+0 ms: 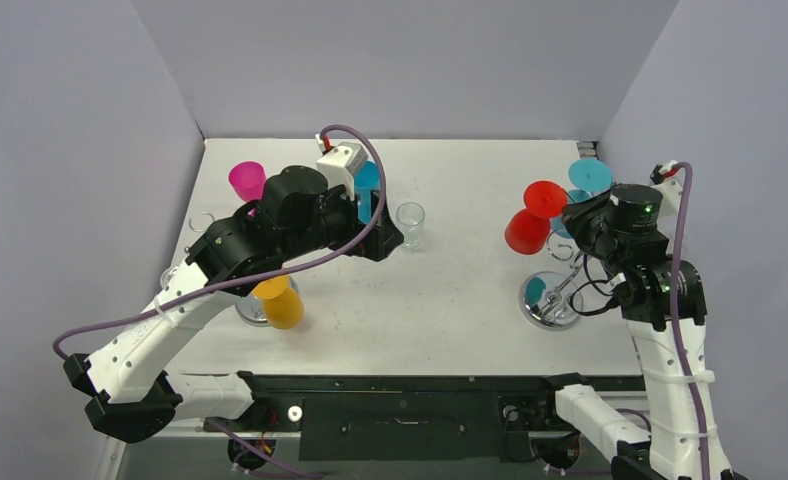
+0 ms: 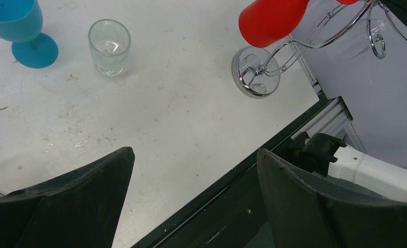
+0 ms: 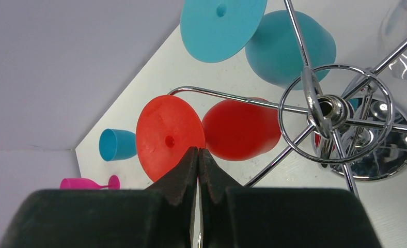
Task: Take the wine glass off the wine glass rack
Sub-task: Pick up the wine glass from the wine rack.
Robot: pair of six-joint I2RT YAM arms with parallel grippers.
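A red wine glass (image 1: pixel 532 216) hangs upside down on the chrome rack (image 1: pixel 552 300) at the right. In the right wrist view its foot (image 3: pixel 166 135) and bowl (image 3: pixel 241 129) show along a rack arm. My right gripper (image 3: pixel 198 150) is shut, its tips just beside the red foot, with nothing seen held; it also shows from above (image 1: pixel 573 216). A blue wine glass (image 3: pixel 289 46) hangs on the same rack. My left gripper (image 2: pixel 195 151) is open and empty high above the middle of the table, also seen in the top view (image 1: pixel 385 241).
A clear tumbler (image 1: pixel 410 226) and a blue glass (image 1: pixel 368 188) stand mid-table by the left gripper. A pink glass (image 1: pixel 247 180) is at the back left. A yellow glass (image 1: pixel 281 303) hangs at a second rack on the left. A clear glass (image 3: pixel 404 41) hangs on the right rack.
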